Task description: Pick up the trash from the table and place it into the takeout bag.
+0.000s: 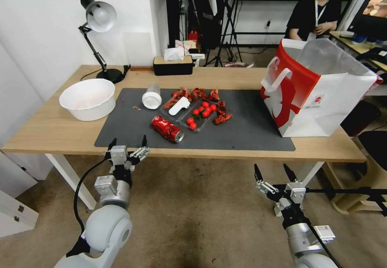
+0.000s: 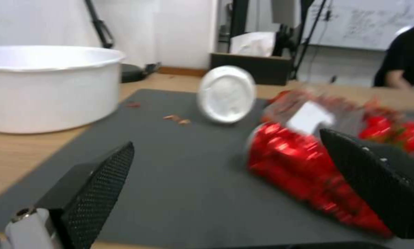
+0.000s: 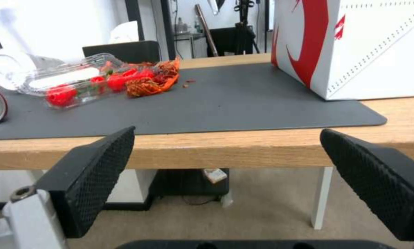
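Lying crumpled on our dark grey mat (image 1: 242,126), one shiny red soda can (image 1: 167,128) sits near one clear cup (image 1: 152,95) with a white lid; one white paper takeout bag (image 1: 318,92) stands at the mat's right end. Our left gripper (image 1: 127,145) hovers spread wide at the mat's near edge, our right gripper (image 1: 274,174) splayed below it.

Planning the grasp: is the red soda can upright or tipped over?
Tipped over. The soda can lies on its side on the grey mat, its silver end facing the table's front edge.
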Available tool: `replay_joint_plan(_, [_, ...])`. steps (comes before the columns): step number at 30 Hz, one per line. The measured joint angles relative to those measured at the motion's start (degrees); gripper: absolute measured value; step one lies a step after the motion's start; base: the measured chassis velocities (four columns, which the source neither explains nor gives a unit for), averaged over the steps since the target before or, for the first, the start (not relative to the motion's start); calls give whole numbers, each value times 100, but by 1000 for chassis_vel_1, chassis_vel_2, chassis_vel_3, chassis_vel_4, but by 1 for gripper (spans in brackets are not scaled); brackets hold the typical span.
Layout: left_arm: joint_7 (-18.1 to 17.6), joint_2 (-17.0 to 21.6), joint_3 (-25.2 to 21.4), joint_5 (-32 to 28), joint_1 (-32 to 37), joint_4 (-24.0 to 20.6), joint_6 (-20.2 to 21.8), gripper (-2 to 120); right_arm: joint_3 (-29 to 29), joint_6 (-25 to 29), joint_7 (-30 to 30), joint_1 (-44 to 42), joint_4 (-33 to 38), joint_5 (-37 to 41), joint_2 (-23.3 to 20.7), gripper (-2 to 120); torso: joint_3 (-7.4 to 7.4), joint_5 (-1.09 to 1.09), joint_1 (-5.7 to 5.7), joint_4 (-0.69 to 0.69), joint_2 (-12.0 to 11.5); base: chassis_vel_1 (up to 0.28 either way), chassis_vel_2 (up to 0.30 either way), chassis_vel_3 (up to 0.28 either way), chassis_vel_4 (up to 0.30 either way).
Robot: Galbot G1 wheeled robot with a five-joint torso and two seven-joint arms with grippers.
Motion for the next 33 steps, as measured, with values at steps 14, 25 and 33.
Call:
replay_joint_plan(14, [-199, 72, 486, -1892, -1025, -183, 836, 100, 12, 0, 3, -22, 17, -26, 25, 100, 0, 0, 0, 0, 0, 0, 0, 0, 0])
replay_joint_plan(25, [-882, 113, 752, -2331, -1424, -118, 1440, 100, 18, 0, 5, -31, 26, -80, 59, 100, 0, 0, 0, 0, 0, 0, 0, 0, 0])
replay_joint_plan(33, [-1154, 104, 868, -2649, -1647, 15, 1611, 100, 18, 0, 5, -43, 37, -121, 101, 100, 0, 0, 0, 0, 0, 0, 0, 0, 0])
